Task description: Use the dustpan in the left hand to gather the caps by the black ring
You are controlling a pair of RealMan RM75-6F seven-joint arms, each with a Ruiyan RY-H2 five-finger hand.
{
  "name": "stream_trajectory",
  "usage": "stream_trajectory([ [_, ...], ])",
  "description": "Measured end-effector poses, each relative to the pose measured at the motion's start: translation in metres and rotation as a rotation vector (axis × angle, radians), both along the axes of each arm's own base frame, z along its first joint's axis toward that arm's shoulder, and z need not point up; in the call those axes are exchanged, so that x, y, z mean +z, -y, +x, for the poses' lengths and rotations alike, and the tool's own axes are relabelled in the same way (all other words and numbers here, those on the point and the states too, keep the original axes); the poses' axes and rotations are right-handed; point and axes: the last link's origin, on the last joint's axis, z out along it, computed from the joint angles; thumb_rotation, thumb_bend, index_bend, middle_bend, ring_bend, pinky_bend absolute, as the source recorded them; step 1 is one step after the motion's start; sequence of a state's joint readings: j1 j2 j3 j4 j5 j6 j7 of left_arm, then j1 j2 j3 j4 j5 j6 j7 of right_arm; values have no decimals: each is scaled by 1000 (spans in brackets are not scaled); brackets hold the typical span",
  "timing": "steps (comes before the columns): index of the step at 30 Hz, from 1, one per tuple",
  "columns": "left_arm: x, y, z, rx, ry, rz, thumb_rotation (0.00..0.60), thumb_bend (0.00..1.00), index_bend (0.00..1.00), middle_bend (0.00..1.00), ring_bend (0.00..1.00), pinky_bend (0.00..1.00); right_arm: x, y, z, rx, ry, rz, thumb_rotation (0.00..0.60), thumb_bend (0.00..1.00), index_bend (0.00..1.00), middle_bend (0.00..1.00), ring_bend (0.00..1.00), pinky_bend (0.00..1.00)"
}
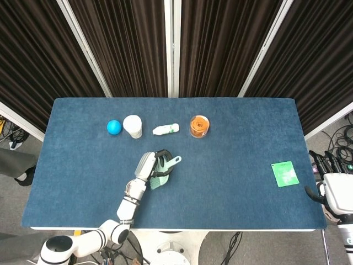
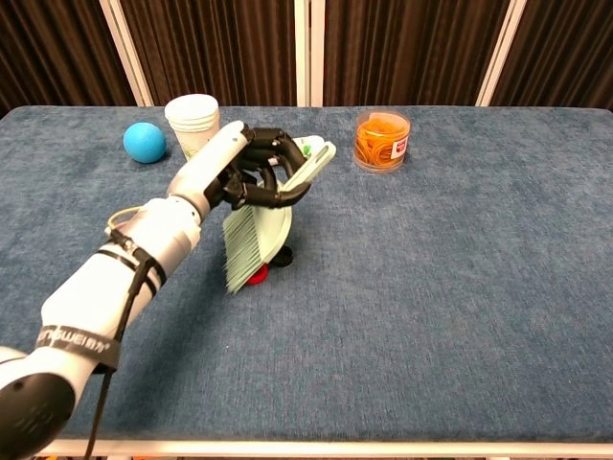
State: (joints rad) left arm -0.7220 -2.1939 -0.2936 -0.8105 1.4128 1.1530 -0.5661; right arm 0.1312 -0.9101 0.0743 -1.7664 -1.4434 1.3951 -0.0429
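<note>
Two caps peek out from the lower edge of the pale green plastic dustpan [image 2: 254, 235]: a small red cap [image 2: 257, 275] and the black ring cap [image 2: 283, 257] just beside it, both on the blue cloth-covered table [image 2: 460, 268] near its middle. The left hand [image 2: 254, 168] has its dark fingers [image 2: 278, 144] wrapped around the dustpan's handle, holding the pan tilted with its edge down by the caps. Off the table's right edge, the right hand [image 1: 331, 185] hangs with fingers apart, holding nothing.
</note>
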Motion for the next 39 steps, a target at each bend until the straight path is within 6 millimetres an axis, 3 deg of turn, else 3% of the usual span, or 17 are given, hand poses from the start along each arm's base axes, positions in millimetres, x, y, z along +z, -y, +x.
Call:
stream_trajectory([
  [5,5,-5,0,3,1,13,600,383,541,618,645,885,1,-1,0,2,3,-5,600,154,29,152,29,121],
  [9,20,-12,-11,-3,-16,61,600,384,541,618,645,882,2,-1,0,5,3,-5,600,154,29,151,29,121],
  [15,61,-24,-44,-45,-122,143,600,384,549,606,636,862,-1,0,3,29,10,1,600,154,29,152,29,121],
  [23,124,-37,-105,-125,-565,141,600,390,553,607,623,830,-6,2,7,50,20,10,600,154,29,152,29,121],
  [25,127,-33,-113,-143,-672,103,600,389,550,605,619,812,-7,3,8,55,23,13,600,154,29,152,29,121],
  [29,115,-23,-119,-153,-783,12,600,380,527,584,587,785,-8,2,9,55,26,14,600,154,29,152,29,121],
  [32,104,-21,-122,-143,-826,-43,600,338,415,516,498,710,-8,1,8,52,28,13,600,154,29,152,29,121],
  [36,93,-18,-121,-125,-845,-86,600,280,196,348,302,512,-7,1,5,39,31,14,600,155,29,152,29,121],
  [39,96,-17,-119,-115,-825,-66,600,241,131,264,215,368,-7,1,2,30,34,16,600,155,29,151,29,121],
])
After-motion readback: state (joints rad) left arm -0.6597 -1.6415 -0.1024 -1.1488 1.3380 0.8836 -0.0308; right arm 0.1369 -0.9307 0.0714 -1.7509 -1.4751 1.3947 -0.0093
